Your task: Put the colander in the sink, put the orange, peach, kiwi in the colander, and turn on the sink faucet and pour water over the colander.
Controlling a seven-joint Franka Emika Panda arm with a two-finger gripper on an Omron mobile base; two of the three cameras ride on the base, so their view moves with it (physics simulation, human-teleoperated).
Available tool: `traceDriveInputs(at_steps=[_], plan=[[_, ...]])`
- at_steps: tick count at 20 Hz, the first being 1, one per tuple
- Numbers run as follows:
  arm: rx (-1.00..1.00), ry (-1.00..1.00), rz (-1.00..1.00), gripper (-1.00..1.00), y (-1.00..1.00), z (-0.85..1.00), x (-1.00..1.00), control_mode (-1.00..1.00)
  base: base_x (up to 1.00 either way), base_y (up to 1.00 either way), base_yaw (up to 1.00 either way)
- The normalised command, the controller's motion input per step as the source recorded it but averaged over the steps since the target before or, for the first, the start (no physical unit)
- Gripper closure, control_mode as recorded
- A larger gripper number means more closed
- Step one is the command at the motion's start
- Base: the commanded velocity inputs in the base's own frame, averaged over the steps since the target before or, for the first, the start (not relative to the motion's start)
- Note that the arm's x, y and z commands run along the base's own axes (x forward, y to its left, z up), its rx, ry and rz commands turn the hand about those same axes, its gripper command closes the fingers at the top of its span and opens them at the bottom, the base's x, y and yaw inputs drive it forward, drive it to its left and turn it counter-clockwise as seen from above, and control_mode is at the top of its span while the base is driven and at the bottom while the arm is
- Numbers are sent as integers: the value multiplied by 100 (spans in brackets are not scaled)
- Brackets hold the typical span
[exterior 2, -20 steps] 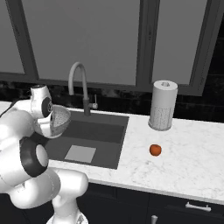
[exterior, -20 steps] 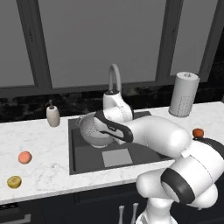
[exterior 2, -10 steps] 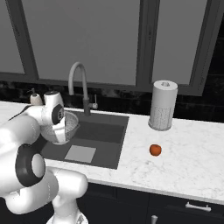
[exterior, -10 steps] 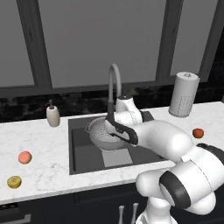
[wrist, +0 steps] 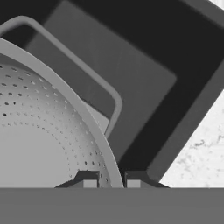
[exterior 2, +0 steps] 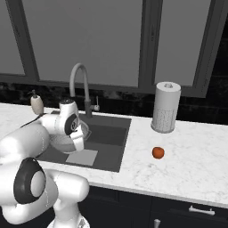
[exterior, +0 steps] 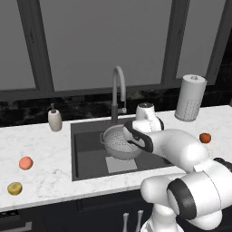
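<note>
Left base view. The white arm bends over the sink (exterior: 86, 156), a dark grey rectangular basin with a paler square panel at its bottom, set into a white marbled table (exterior: 45, 181). The colander (exterior: 118, 142), a round silver-grey metal bowl pierced with fine holes, hangs inside the basin above that panel; its right rim is hidden behind the dark wrist. The sink faucet (exterior: 118, 93), a smooth grey gooseneck, arches just behind the colander. A beige soap dispenser (exterior: 55, 118) stands left of the basin. Well left, near the table's front edge, lie the salmon-pink peach (exterior: 26, 163) and the dull yellow-olive kiwi (exterior: 14, 188). The reddish-orange orange (exterior: 205, 137) sits right of the arm, in front of a white paper-towel roll (exterior: 190, 98).

Right base view. The sink faucet (exterior 2: 80, 87) curves over the sink (exterior 2: 109, 149); the colander (exterior 2: 60, 140) shows as a pierced grey curve behind the arm's wrist. The orange (exterior 2: 158, 152) rests alone on the table (exterior 2: 187, 164), near the ribbed paper-towel roll (exterior 2: 166, 107). The soap dispenser (exterior 2: 36, 103) stands far left.

Hand view. The gripper (wrist: 108, 183) is clenched on the colander's (wrist: 39, 131) thin rim, one dark tip on each side of it. The bowl's dotted inner wall curves away to the left; beyond it are a looped wire handle and the sink's (wrist: 183, 122) dark wall.
</note>
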Motion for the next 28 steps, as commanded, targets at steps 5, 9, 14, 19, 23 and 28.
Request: traceDriveInputs(at_steps=[5, 9, 14, 19, 23, 28], plan=[[0, 0, 18, 100, -45, -13, 0, -100, 0, 0, 0], [0, 0, 15, 100, -30, -29, 0, -100, 0, 0, 0], [0, 0, 7, 100, -4, -35, 0, -100, 0, 0, 0], [4, 0, 0, 100, 0, -35, 4, -100, 0, 0, 0], [1, 0, 0, 100, 0, -35, 19, -100, 0, 0, 0], [1, 0, 0, 100, 0, -29, 42, -100, 0, 0, 0]])
